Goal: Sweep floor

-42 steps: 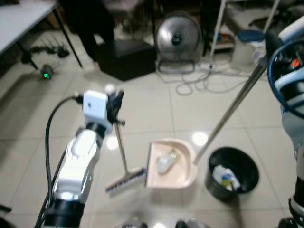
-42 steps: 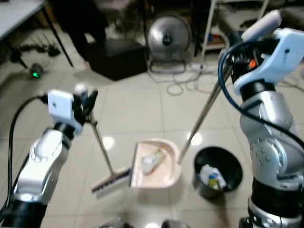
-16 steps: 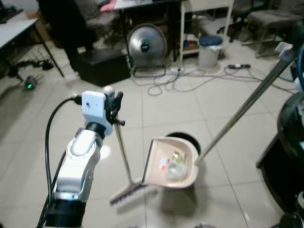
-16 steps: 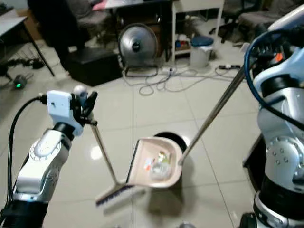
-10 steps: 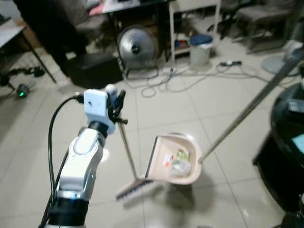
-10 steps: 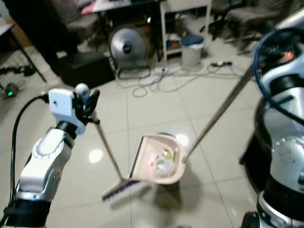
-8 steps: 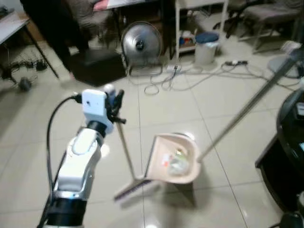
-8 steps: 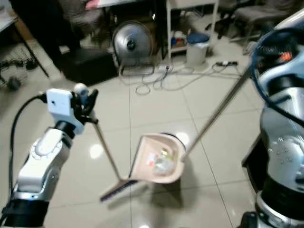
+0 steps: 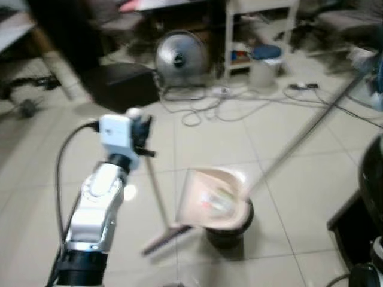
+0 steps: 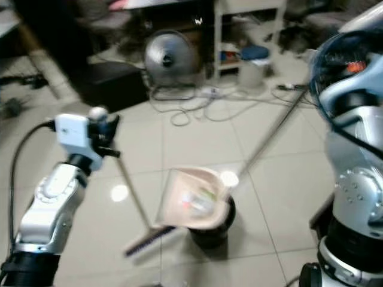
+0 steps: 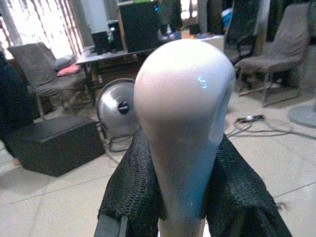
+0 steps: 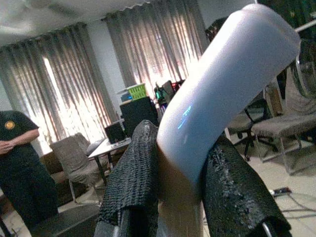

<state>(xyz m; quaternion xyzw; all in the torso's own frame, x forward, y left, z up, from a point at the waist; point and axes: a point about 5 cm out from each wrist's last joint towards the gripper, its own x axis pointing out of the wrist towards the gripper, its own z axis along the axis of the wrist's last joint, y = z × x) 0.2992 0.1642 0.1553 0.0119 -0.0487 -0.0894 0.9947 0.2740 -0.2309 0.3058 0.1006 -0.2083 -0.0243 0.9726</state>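
dustpan (image 9: 212,200) hangs tilted over the black bin (image 9: 227,230), scraps inside; it looks light and stiff, so you steer it from the long handle's top. your right gripper (image 12: 185,163) pinches that handle; your left gripper (image 11: 185,192) is clamped on the broom (image 9: 157,200).

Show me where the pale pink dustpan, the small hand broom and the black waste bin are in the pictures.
Pale pink dustpan (image 9: 212,200), left eye view: on its inner pan.
Small hand broom (image 9: 163,238), left eye view: on its brush head.
Black round waste bin (image 10: 209,237), right eye view: on its outer wall under the dustpan.
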